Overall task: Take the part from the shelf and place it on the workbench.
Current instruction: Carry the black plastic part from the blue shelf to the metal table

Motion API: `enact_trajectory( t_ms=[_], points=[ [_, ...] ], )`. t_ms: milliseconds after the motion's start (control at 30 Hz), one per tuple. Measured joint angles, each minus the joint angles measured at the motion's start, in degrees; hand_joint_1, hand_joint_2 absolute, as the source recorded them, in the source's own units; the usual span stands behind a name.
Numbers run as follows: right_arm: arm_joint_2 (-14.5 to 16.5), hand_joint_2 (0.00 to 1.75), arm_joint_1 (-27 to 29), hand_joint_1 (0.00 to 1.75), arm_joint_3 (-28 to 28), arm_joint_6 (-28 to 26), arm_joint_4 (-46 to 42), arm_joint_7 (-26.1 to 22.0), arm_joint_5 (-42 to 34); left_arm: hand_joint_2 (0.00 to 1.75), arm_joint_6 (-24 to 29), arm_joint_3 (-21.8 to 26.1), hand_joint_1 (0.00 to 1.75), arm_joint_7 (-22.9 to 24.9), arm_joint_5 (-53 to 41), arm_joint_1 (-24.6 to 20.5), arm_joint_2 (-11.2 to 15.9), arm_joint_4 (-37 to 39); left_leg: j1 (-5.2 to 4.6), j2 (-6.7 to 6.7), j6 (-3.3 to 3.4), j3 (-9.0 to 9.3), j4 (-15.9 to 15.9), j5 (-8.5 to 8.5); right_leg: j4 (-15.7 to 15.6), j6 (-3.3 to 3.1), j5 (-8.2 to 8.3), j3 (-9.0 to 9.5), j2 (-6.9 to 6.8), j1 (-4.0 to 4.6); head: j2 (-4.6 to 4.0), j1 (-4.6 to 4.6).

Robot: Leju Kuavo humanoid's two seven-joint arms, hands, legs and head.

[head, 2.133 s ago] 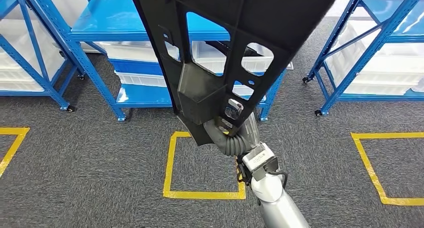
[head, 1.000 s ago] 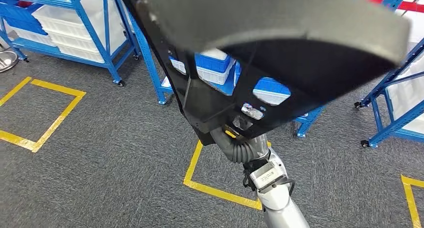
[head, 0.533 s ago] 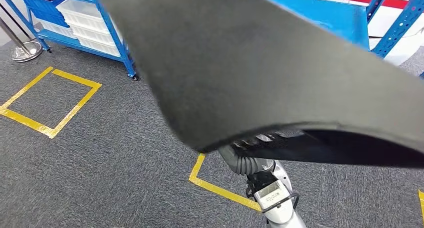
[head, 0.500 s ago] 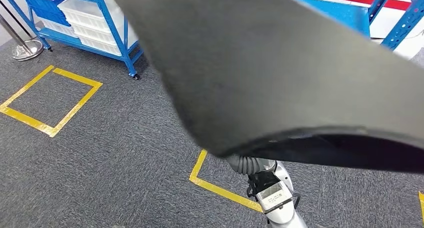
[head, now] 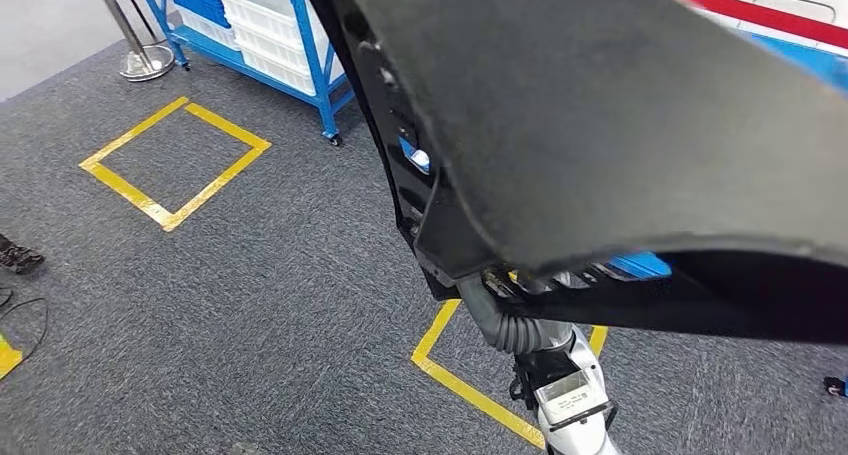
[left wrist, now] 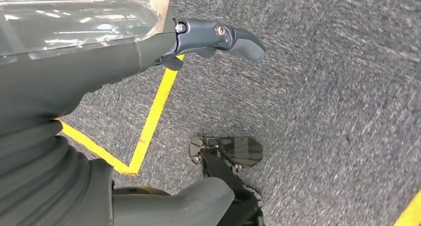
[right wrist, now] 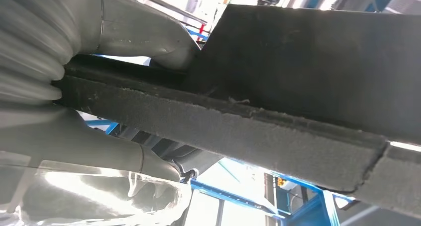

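**Right robot hand carries the big black part above the carpet**

The right arm (head: 565, 400) rises from the lower edge of the head view, silver at the forearm and with a grey ribbed cover at the wrist. It reaches up and forward. The right robot hand (right wrist: 106, 94) grips the part (head: 600, 125) at its lower edge: in the right wrist view a thick grey thumb lies on one face of the panel and the other fingers (right wrist: 89, 151) press on the opposite face, so the edge is clamped between them.

The part is a large, flat, black panel, held in the air, tilted, close in front of the head camera. One face looks like rough dark felt, with a fuzzy cut edge (right wrist: 238, 131). The other side is hard black plastic with ribs and small openings.

The left robot hand (left wrist: 213, 37) hangs down over the floor (head: 250, 305) and holds nothing; a dark finger is stretched out straight.

The floor is grey carpet with squares of yellow tape (head: 175, 160). A blue metal shelf (head: 300, 35) with white bins stands at the far side.
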Motion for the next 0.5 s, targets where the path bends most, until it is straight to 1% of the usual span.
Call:
enact_trajectory(
  t_ms=[33, 67, 100, 133, 167, 200, 233, 267, 300, 333, 367, 400, 433, 467, 500],
  points=[
    [0.0, 1.75, 0.2, 1.75, -0.3, -0.1, -0.2, 0.0, 0.0, 1.75, 0.1, 0.0, 0.0, 0.2, -0.2, 0.0, 0.0, 0.0, -0.03, -0.45, -0.34, -0.35, 0.3, -0.09, -1.1, -0.28, 0.29, 0.45, 0.6, -0.03, 0.01, -0.01],
    [0.0, 1.75, 0.4, 1.75, -0.5, -0.3, -0.3, 0.1, 0.0, 1.75, 0.2, 0.0, 0.0, 0.4, -0.5, 0.1, 0.0, 0.0, -0.02, -0.82, -0.63, -0.66, 0.5, -0.07, -1.0, -0.73, 0.26, 0.42, 0.72, 0.14, 0.01, -0.01],
    [0.0, 1.75, 0.6, 1.75, -0.7, -0.5, -0.5, 0.1, -0.1, 1.75, 0.4, 0.0, 0.0, 0.6, -0.9, 0.2, 0.1, 0.0, 0.1, -1.16, -0.85, -0.87, 0.6, -0.04, -1.0, -1.13, 0.35, 0.45, 0.33, 0.07, 0.01, -0.08],
    [0.0, 1.75, 0.7, 1.75, -0.8, -0.7, -0.6, 0.2, -0.3, 1.75, 0.5, -0.1, 0.0, 0.9, -1.3, 0.4, 0.2, 0.0, 0.15, -0.67, -1.09, -1.03, 0.8, -0.16, -1.1, -1.4, 0.41, 0.48, -0.09, 0.06, 0.01, -0.08],
    [0.0, 1.75, 0.8, 1.75, -1.0, -0.9, -0.7, 0.2, -0.6, 1.75, 0.7, -0.2, 0.0, 1.1, -1.7, 0.5, 0.2, 0.0, 0.14, 0.55, -1.34, -1.47, 1.7, -0.72, -1.1, -1.74, 0.46, 0.57, -0.59, 0.02, 0.01, -0.22],
    [0.1, 1.75, 1.0, 1.75, -1.1, -1.1, -0.9, 0.3, -0.9, 1.75, 0.8, -0.5, 0.0, 1.2, -2.2, 0.5, 0.3, 0.0, 0.13, 2.11, -1.59, -2.39, 3.7, -1.84, -1.2, -2.06, 0.45, 0.66, -1.16, -0.02, 0.01, -0.38],
    [0.1, 1.75, 1.2, 1.75, -1.2, -1.1, -1.0, 0.3, -1.3, 1.75, 0.9, -0.8, 0.0, 1.2, -2.7, 0.6, 0.4, 0.0, 0.12, 3.86, -1.82, -3.87, 6.7, -3.42, -1.2, -2.34, 0.39, 0.71, -1.79, 0.15, 0.0, -0.52],
    [0.1, 1.75, 1.5, 1.75, -1.4, -1.2, -1.1, 0.3, -1.6, 1.75, 0.9, -1.1, 0.0, 1.2, -3.2, 0.6, 0.4, 0.0, 0.18, 4.92, -2.01, -5.81, 10.5, -5.19, -1.2, -2.59, 0.29, 0.72, -2.47, 0.34, 0.0, -0.68],
    [0.1, 1.75, 1.8, 1.75, -1.5, -1.2, -1.1, 0.3, -1.9, 1.75, 0.9, -1.4, 0.0, 1.2, -3.6, 0.6, 0.5, 0.0, 0.26, 5.31, -2.11, -7.66, 14.1, -6.55, -1.2, -2.72, 0.21, 0.7, -3.13, 0.53, -0.01, -0.67],
    [0.1, 1.75, 2.0, 1.75, -1.7, -1.2, -1.1, 0.4, -2.2, 1.75, 0.9, -1.6, 0.0, 1.3, -3.8, 0.7, 0.5, 0.0, 0.3, 5.45, -2.08, -8.86, 16.3, -7.03, -1.2, -2.82, 0.14, 0.7, -3.83, 0.72, -0.01, -0.67],
    [0.1, 1.75, 2.1, 1.75, -1.8, -1.1, -1.1, 0.4, -2.5, 1.75, 0.9, -1.8, 0.0, 1.3, -3.9, 0.8, 0.5, 0.0, 0.29, 5.49, -1.91, -9.0, 16.5, -6.51, -1.2, -2.9, 0.08, 0.71, -4.47, 0.89, 0.0, -0.68],
    [0.2, 1.75, 2.0, 1.75, -1.9, -1.0, -1.1, 0.6, -2.8, 1.75, 0.9, -2.0, 0.0, 1.3, -4.0, 0.9, 0.6, 0.0, 0.19, 5.66, -1.54, -7.9, 14.3, -5.07, -1.2, -2.97, 0.04, 0.75, -5.07, 1.09, 0.0, -0.68],
    [0.3, 1.75, 1.8, 1.75, -2.1, -0.9, -1.1, 0.8, -3.0, 1.75, 1.0, -2.1, 0.0, 1.3, -3.9, 0.9, 0.7, 0.0, -0.05, 6.3, -0.92, -5.8, 10.4, -3.2, -1.2, -3.02, -0.01, 0.82, -5.6, 1.29, 0.01, -0.67],
    [0.5, 1.75, 1.6, 1.75, -2.2, -0.8, -1.1, 0.9, -3.1, 1.75, 1.0, -2.2, 0.0, 1.3, -3.8, 0.8, 0.8, 0.0, -0.36, 7.31, -0.29, -3.69, 6.6, -1.89, -1.3, -3.05, -0.04, 0.9, -6.08, 1.47, 0.01, -0.62],
    [0.7, 1.75, 1.3, 1.75, -2.3, -0.7, -1.1, 1.0, -3.2, 1.75, 1.0, -2.3, 0.0, 1.3, -3.7, 0.7, 1.0, 0.0, -0.76, 8.22, 0.35, -2.02, 3.4, -0.99, -1.3, -3.04, -0.09, 0.97, -6.54, 1.57, 0.01, -0.57]
  ],
)
